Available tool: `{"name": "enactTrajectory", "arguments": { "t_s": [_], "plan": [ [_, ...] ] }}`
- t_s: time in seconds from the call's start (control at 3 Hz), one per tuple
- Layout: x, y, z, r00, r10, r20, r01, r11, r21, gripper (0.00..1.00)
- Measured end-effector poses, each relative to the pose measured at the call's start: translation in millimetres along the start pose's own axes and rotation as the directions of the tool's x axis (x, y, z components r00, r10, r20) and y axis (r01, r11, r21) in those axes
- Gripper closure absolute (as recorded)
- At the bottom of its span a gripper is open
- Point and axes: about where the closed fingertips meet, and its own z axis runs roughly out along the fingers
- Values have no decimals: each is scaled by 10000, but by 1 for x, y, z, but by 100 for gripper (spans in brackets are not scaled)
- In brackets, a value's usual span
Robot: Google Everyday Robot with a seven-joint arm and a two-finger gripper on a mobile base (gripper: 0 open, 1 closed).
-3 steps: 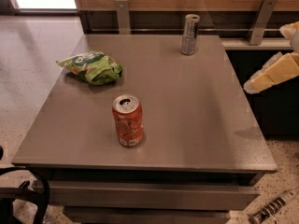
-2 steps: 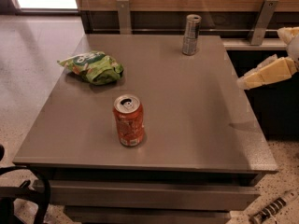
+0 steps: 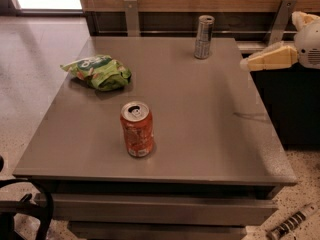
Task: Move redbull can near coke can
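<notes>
The redbull can (image 3: pixel 203 36), slim and silver-grey with dark markings, stands upright at the far edge of the grey table (image 3: pixel 210 129). The coke can (image 3: pixel 136 129), wider and orange-red with a silver top and pull tab, stands upright near the table's front middle. My gripper (image 3: pixel 270 40) hangs above the table's far right edge, to the right of the redbull can and apart from it. One pale finger (image 3: pixel 272 59) points left towards the can, the other (image 3: pixel 303 19) sits higher at the frame edge. The gripper is open and holds nothing.
A green chip bag (image 3: pixel 98 72) lies at the table's left side. A wooden wall panel with metal brackets (image 3: pixel 131 15) runs behind the table. Dark cabinetry (image 3: pixel 295 109) stands to the right. Black base parts (image 3: pixel 25 209) sit at the lower left.
My gripper has moved left, closer to the redbull can. Both cans and the chip bag have stayed put.
</notes>
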Motion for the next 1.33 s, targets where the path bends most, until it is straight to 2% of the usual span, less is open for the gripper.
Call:
{"name": "enactTrajectory", "arguments": {
  "t_s": [0.67,1.0,1.33],
  "plan": [
    [-10,-27,63,9965,287,783,-229,9970,-743,0],
    [-11,-44,97,9897,701,1252,-590,9942,-903,0],
    [-5,-68,143,9773,1386,1600,-1261,9883,-855,0]
  ]
}}
